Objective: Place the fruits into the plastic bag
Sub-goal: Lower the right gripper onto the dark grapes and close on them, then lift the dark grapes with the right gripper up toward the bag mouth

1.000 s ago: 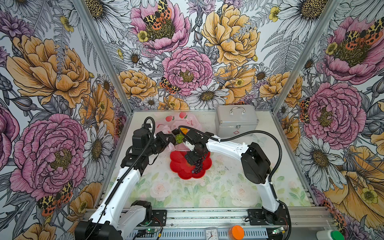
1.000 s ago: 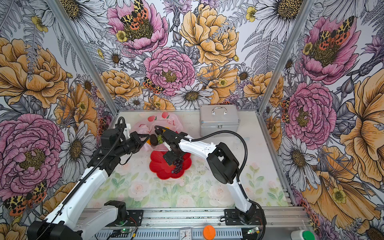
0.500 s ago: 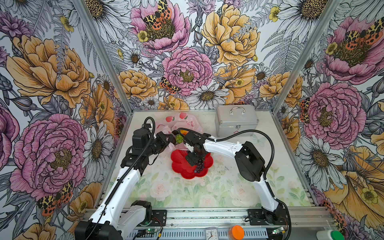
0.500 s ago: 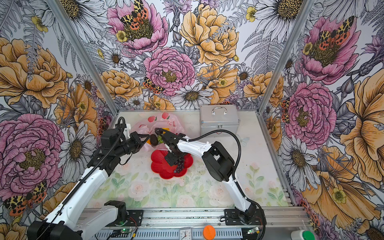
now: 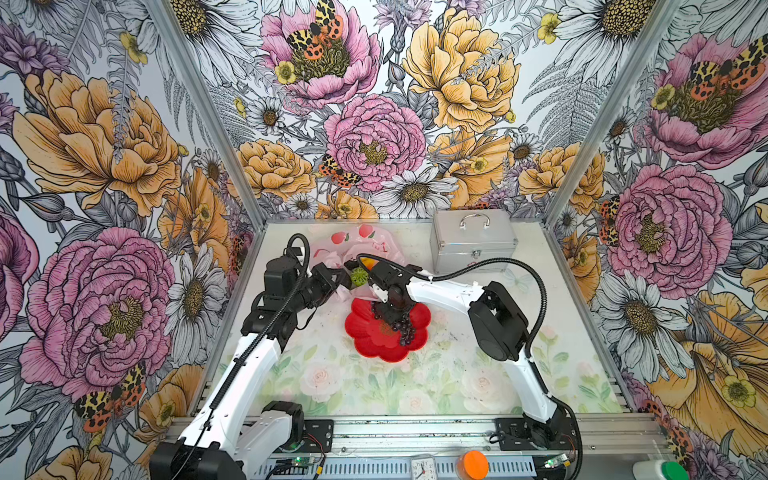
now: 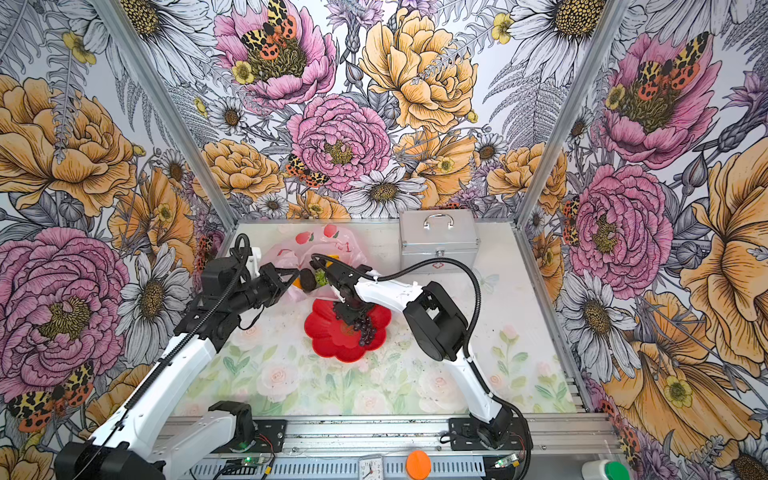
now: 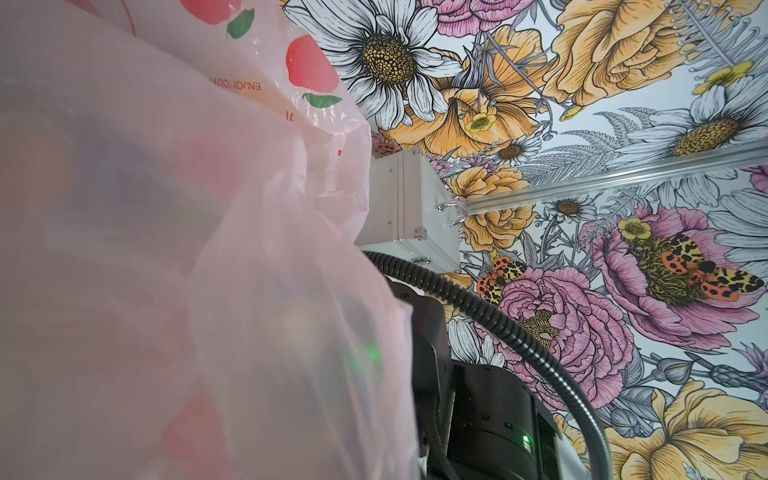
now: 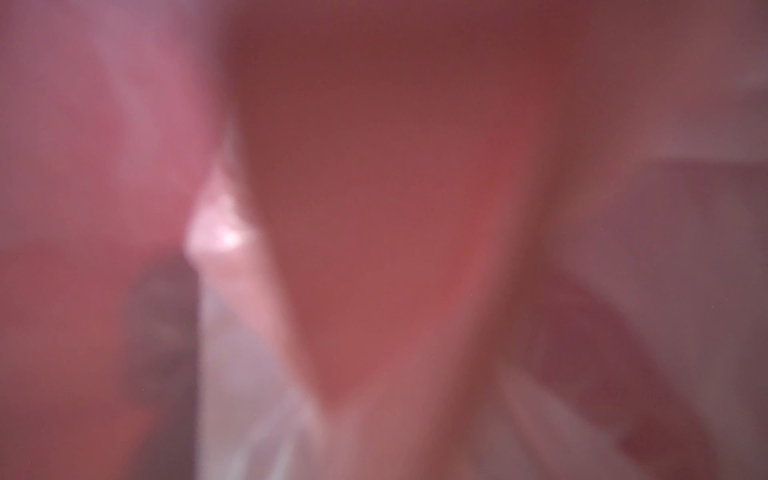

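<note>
The plastic bag [image 5: 328, 251] lies at the back of the surface [image 5: 374, 388], just behind the red flower-shaped plate [image 5: 368, 338] and left of the silver metal case [image 5: 473, 245], its mouth turned toward the plate. The left gripper [image 5: 341, 277] has its fingers clenched on the bag's near edge, and in the left wrist view the plastic bag [image 7: 166, 208] fills most of the frame. A top view shows several fruits in the mouth, among them a bumpy green ball [image 6: 320, 277], a blackish avocado-like fruit [image 6: 308, 279] touching it, and an orange-yellow fruit [image 6: 330, 261] behind them. The dark purple grape bunch [image 5: 402, 328] lies on the plate. The right gripper [image 5: 391, 311] points down onto the bunch's upper end. Whether its fingers have closed on the grapes I cannot tell, as the right wrist view is only a red blur.
</note>
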Motion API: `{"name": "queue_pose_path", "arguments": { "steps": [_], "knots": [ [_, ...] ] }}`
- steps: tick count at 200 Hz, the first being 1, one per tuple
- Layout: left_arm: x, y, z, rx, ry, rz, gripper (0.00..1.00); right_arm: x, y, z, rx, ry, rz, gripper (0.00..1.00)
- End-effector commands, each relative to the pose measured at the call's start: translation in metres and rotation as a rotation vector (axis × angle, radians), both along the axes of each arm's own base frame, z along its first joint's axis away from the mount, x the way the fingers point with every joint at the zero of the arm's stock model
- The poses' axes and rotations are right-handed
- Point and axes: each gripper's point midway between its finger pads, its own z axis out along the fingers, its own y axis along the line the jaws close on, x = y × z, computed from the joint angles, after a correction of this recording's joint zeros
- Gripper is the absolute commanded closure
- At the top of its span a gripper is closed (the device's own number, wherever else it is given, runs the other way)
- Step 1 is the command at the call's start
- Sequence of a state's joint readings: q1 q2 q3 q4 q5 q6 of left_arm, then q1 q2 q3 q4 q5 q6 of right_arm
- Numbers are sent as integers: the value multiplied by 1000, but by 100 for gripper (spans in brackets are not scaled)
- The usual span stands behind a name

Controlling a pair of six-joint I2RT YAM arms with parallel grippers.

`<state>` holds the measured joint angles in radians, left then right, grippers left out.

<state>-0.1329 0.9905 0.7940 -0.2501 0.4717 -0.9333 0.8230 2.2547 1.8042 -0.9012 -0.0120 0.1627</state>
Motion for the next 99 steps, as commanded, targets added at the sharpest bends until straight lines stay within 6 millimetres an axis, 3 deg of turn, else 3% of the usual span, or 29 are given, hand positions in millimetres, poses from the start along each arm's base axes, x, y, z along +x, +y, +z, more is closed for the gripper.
{"name": "queue_pose_path", "arguments": {
  "steps": [1, 39, 99],
  "knots": [
    [4, 3, 7, 7, -24, 9, 100, 3, 5, 9, 40, 3, -4, 54],
    [3, 3, 7, 5, -27, 8, 100, -1, 19, 25, 138, 38, 3, 70],
    [0, 2, 10, 3, -34, 6, 100, -18, 46, 54, 353, 132, 40, 77]
  ]
}}
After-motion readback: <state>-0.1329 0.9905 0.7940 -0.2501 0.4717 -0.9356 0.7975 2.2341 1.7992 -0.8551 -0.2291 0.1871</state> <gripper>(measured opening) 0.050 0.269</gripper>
